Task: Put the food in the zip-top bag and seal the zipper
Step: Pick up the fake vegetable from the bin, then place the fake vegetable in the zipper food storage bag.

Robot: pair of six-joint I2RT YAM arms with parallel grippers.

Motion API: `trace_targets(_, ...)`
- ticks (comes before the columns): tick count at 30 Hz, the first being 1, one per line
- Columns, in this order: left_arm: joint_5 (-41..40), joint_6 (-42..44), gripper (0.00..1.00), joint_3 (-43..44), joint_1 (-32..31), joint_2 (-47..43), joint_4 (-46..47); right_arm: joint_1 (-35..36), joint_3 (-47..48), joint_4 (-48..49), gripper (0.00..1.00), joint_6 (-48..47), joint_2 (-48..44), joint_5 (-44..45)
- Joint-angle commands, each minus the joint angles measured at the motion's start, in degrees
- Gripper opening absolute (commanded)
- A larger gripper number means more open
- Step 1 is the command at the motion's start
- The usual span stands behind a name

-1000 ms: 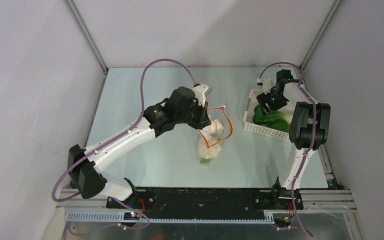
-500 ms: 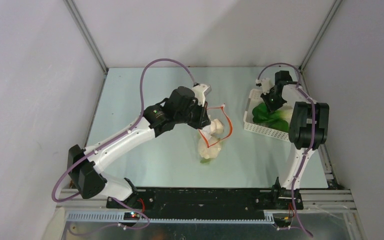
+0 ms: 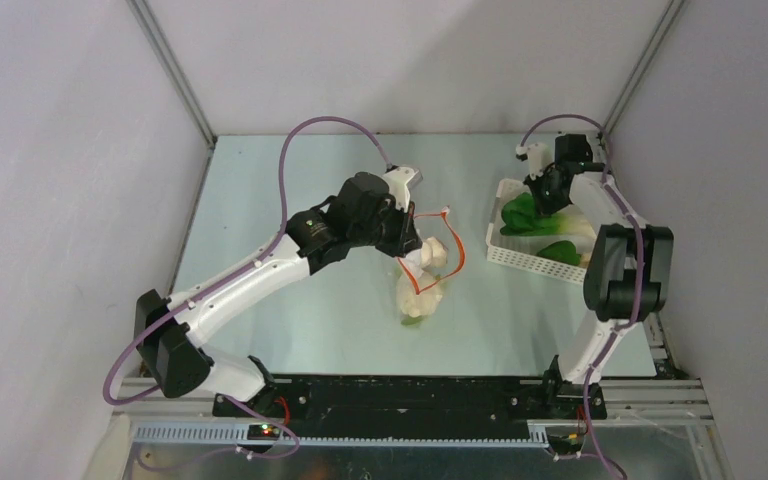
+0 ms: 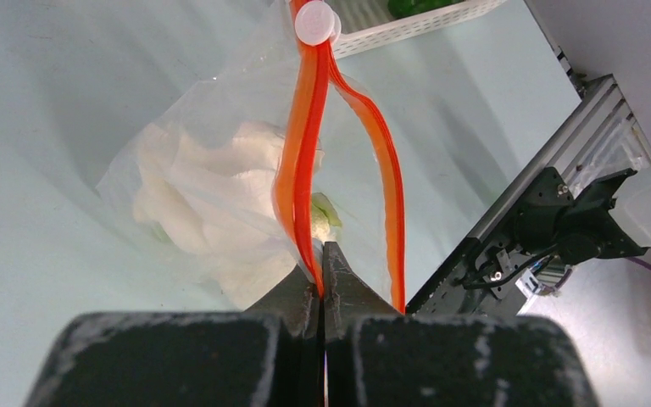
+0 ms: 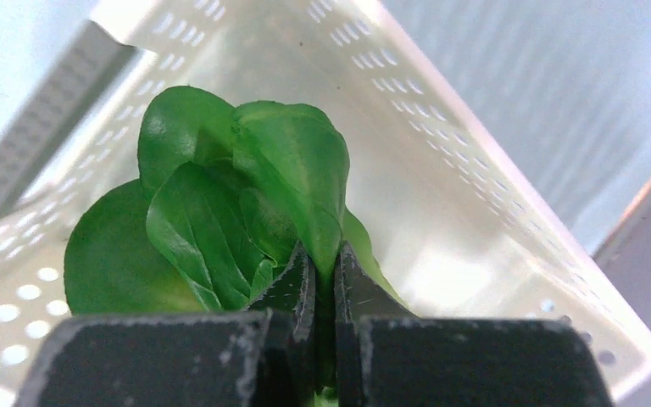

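While the left tool [image 4: 322, 259] pinches the zipper [image 4: 295, 170], the right tool [image 5: 322, 259] clamps green food [image 5: 212, 203].

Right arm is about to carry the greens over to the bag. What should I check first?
1. Grip: right gripper shut on green leafy piece: ok.
2. Hold: left gripper pinching the zipper: ok.
3. Mouth of the zip-top bag gaping: ok, its two strips stand apart.
4. Leafy piece out of the basket: not ok, it sits within the walls.
5. Room beside the white pieces in the bag: cannot tell.
6. Basket emptied: not ok, a second green piece lies there.
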Motion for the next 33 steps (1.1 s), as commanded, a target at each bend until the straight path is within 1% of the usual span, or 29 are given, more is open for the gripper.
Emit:
trace_targets(1,-0.28,-2.29,0.00,1.05,0.72,-0.95,4.10,0.77,-2.01,4.75,0.00,5.65,-9.95,1.54)
trace_targets(5,-0.13,-3.87,0.00,0.28,0.78,-1.11,4.97,2.48,-5.74,7.11,0.00,8.56,-17.12,5.78)
trace_targets(8,-0.83,-4.99,0.00,-0.11,0.91,-1.32,5.16,3.53,-8.98,11.31,0.00,12.11,-23.23,10.43)
trace_targets(12,-0.99,-6.22,0.00,-0.60,0.87,-1.49,5.87,4.74,-11.82,15.04,0.00,20.80,-31.00,12.95)
trace_targets(13,-1.06,-6.78,0.00,-0.60,0.95,-1.48,5.99,5.00,-12.53,15.99,0.00,24.10,-32.38,13.10)
trace_targets(14,-1.25,-7.08,0.00,-0.57,0.95,-1.48,6.07,5.73,-14.52,18.15,0.00,27.63,-35.71,13.70)
trace_targets(17,-1.67,-8.45,0.00,-0.61,0.95,-1.85,6.00,7.70,-19.87,24.73,0.00,32.52,-45.34,11.87)
trace_targets(18,-1.62,-8.66,0.00,-0.66,0.95,-1.88,6.04,8.56,-22.77,28.60,0.00,35.41,-47.38,9.95)
trace_targets(21,-1.58,-9.23,0.00,-0.92,0.97,-2.07,6.11,9.45,-27.61,36.00,0.00,42.02,-55.77,3.26)
trace_targets(22,-1.58,-9.27,0.00,-0.99,1.00,-2.15,6.14,9.85,-29.69,39.94,0.00,46.02,-57.16,0.15)
trace_targets(23,-1.68,-9.39,0.00,-1.16,0.98,-2.16,6.10,10.24,-30.74,42.24,0.00,48.23,-59.72,-1.07)
trace_targets(25,-1.77,-9.59,0.00,-1.60,1.01,-2.27,6.21,12.75,-34.19,51.50,0.00,54.59,-62.89,-3.29)
trace_targets(26,-1.89,-9.71,0.00,-1.64,1.07,-2.27,6.23,13.75,-36.59,53.90,0.00,59.27,-63.75,-2.63)
trace_targets(27,-2.09,-9.96,0.00,-1.76,1.06,-2.27,6.23,16.03,-37.84,58.72,0.00,61.44,-65.11,-1.85)
trace_targets(28,-2.23,-10.20,0.00,-1.81,1.05,-2.24,6.19,17.33,-40.13,61.03,0.00,65.38,-65.57,0.85)
trace_targets(29,-2.42,-10.65,0.00,-1.84,1.04,-2.30,6.17,20.08,-42.01,65.05,0.00,67.00,-66.00,2.40)
trace_targets(30,-2.48,-10.81,0.00,-1.89,1.08,-2.36,6.15,21.42,-42.79,66.84,0.00,69.36,-65.97,5.41)
trace_targets(31,-2.57,-11.31,0.00,-1.98,1.11,-2.44,6.15,24.36,-43.88,69.54,0.00,70.18,-65.42,6.61)
trace_targets(32,-2.64,-11.68,0.00,-2.11,1.05,-2.57,6.08,25.76,-44.25,70.70,0.00,71.63,-64.40,10.92)
trace_targets(33,-2.56,-11.81,0.00,-2.16,1.09,-2.68,6.07,28.78,-44.90,73.49,0.00,72.10,-63.63,14.30)
